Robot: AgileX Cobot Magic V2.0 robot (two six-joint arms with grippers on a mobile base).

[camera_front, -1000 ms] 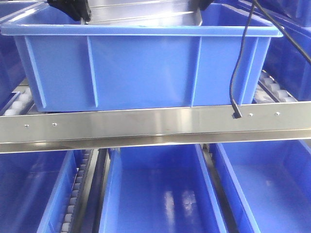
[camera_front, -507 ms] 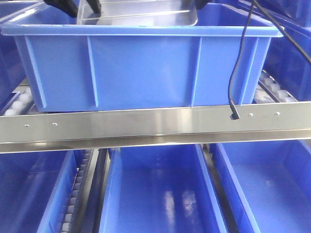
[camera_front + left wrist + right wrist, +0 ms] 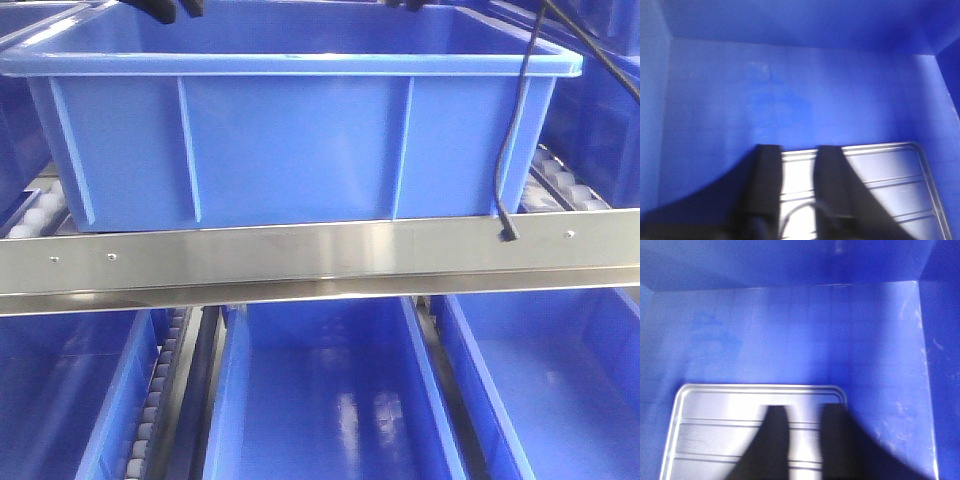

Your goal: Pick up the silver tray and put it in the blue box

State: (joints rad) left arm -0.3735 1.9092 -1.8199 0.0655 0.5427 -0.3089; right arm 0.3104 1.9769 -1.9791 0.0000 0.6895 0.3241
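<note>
Left wrist view: the silver tray (image 3: 880,190) lies low inside the blue box (image 3: 790,100), flat or close to it, with its far rim short of the box's back wall. Two dark fingers (image 3: 765,185) of the left gripper (image 3: 797,190) stand over the tray's near part with a bright strip of tray showing between them, the jaws shut. Whether the fingertips touch the metal is not clear; the picture is blurred.

Right wrist view: same tray (image 3: 715,425), rounded far corners and two long ridges visible, bare blue floor beyond it. The right gripper (image 3: 805,440) shows as two dark fingers (image 3: 772,440) with a gap between them; jaws all but shut, on the tray's edge.

Front view: the box (image 3: 290,140) sits on the roller shelf behind the steel rail (image 3: 300,255). The tray is hidden below the box rim here. Only dark tips of the arms show at the top edge. A black cable (image 3: 515,150) hangs down at the right, its end at the rail.

Judgement: placing step, just before release. Tray appears to be in the box. Next move calls for opening the jaws, then a straight lift of both arms clear of the rim without snagging the tray's edge, and keeping the cable free of the box corner.
</note>
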